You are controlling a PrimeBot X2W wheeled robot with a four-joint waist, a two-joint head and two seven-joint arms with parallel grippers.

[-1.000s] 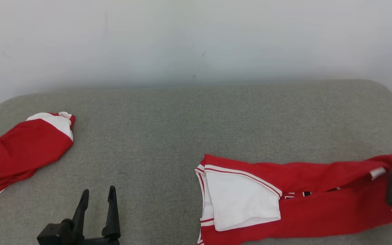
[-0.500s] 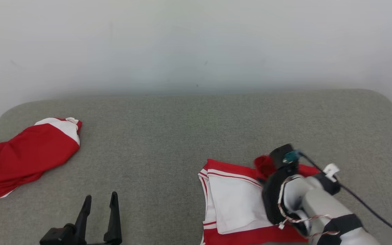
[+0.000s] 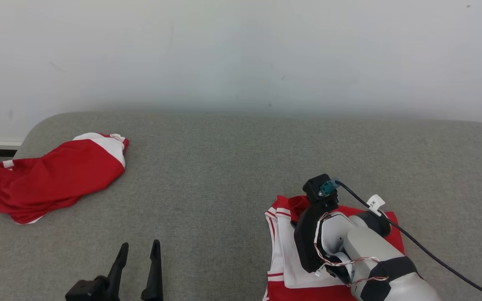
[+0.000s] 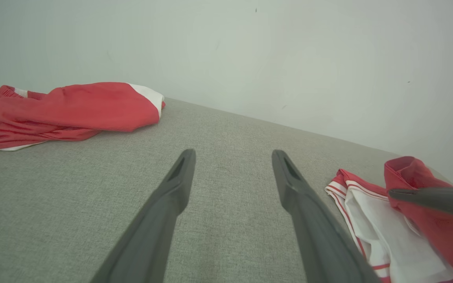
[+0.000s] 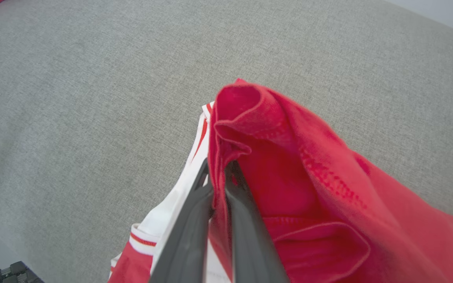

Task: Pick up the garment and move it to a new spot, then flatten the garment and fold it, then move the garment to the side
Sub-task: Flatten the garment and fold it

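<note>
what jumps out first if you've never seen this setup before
The right pincer draws the eye first: it is shut on a lifted red fold of the red and white garment, at the lower right of the grey surface. Next comes a second red garment, crumpled at the far left edge. The left pincer is open near the bottom, apart from both.

head: high, looking down on grey surface (image 3: 224, 167) | wrists: low, close | shared: garment (image 3: 285, 251)
</note>
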